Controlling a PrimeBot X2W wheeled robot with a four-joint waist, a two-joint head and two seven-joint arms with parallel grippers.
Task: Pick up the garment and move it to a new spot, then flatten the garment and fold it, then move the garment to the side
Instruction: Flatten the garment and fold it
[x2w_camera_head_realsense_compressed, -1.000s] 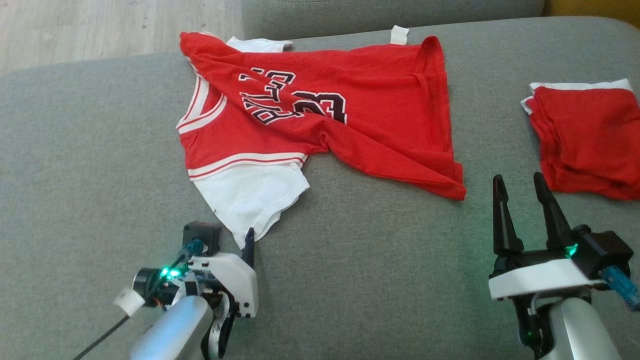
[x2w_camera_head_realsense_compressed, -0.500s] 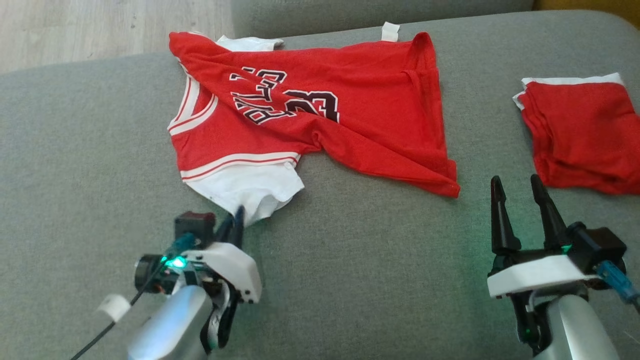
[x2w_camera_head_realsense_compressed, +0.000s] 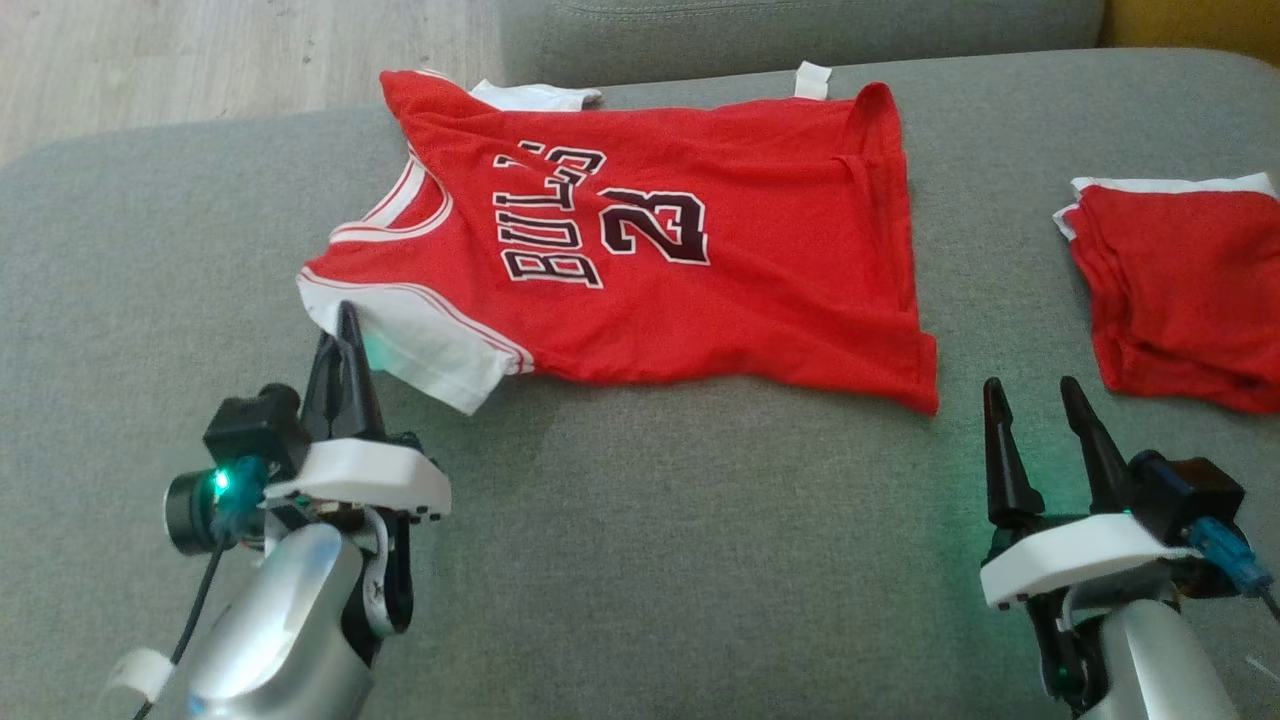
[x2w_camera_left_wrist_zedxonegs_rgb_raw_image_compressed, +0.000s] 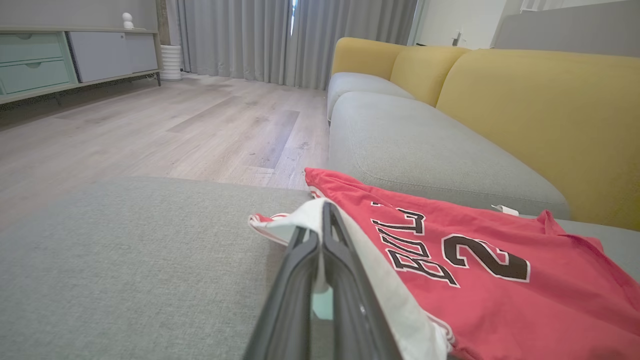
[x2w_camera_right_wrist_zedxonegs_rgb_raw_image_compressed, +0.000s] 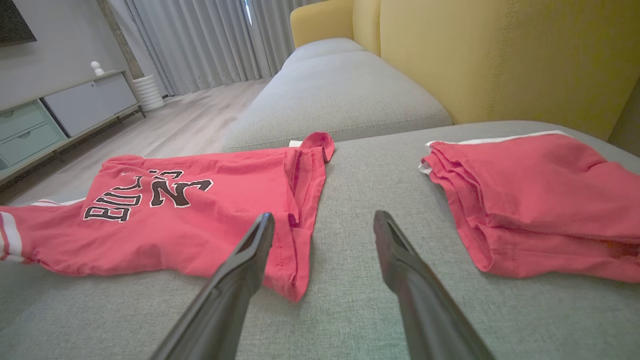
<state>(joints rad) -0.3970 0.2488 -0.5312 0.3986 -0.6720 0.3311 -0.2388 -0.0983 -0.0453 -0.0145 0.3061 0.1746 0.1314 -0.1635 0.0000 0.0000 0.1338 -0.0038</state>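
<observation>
- The red jersey (x2w_camera_head_realsense_compressed: 700, 270) lies spread across the grey sofa cushion (x2w_camera_head_realsense_compressed: 700, 560), lettering up. Its neck points toward the robot's left and its hem toward the right.
- The left hand (x2w_camera_head_realsense_compressed: 346, 320) is pinched shut on the edge of the jersey's white sleeve (x2w_camera_head_realsense_compressed: 430, 345). From the left wrist view, white cloth is caught between the two dark fingers near their tips.
- The right hand (x2w_camera_head_realsense_compressed: 1032, 400) stands wide open with nothing in it. It is low over the cushion, near the jersey's near hem corner but clear of it.
- A second red garment (x2w_camera_head_realsense_compressed: 1180, 290), already bunched into a rough fold, sits well apart at the robot's far right.
- I'd say this is the flattening step. The body of the jersey is mostly laid out, and the left hand has the sleeve to draw it smooth.
- Not everything is flat. A ridge of cloth runs along the hem side near the far corner, and the far sleeve (x2w_camera_head_realsense_compressed: 540, 97) pokes out from under the shoulder.
- The next move looks to call for a gentle pull on the sleeve, outward and low over the cushion, then letting go once it lies flat.
- The open right hand is well placed to take the near hem corner and hold tension from that side, so the whole jersey doesn't slide along with the sleeve.
- Folding looks a little way off, with the hem ridge to be smoothed first.
</observation>
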